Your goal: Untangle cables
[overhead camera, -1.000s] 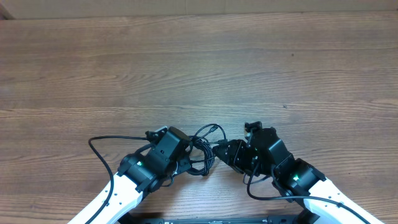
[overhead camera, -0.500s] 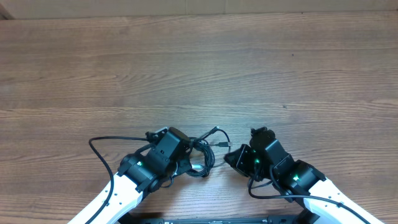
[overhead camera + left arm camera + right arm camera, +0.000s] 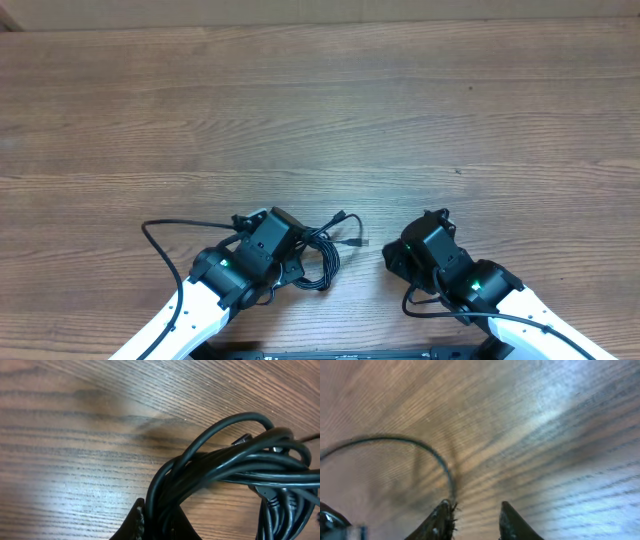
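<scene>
The cables (image 3: 322,258) lie as a bundle of thin black loops near the table's front edge, between my two arms. Two plug ends stick out toward the right, one of them (image 3: 360,243) with a silvery tip. My left gripper (image 3: 292,262) is shut on the left side of the bundle. In the left wrist view the cables (image 3: 225,460) fan out from between the fingers of this gripper (image 3: 161,515). My right gripper (image 3: 392,258) sits a little right of the plug ends, apart from them. In its wrist view it (image 3: 476,507) is open with nothing between the fingers. A blurred thin cord (image 3: 420,444) arcs over the wood ahead.
The wooden table (image 3: 320,100) stretches far beyond the arms. A thicker black wire (image 3: 152,235) from the left arm loops onto the table at the left. Another wire (image 3: 408,300) hangs in a loop beside the right arm.
My right gripper has drawn back to the right, away from the bundle, and now stands open. The cable loop it was at has dropped, with its plug ends lying free. The left gripper has kept its hold.
</scene>
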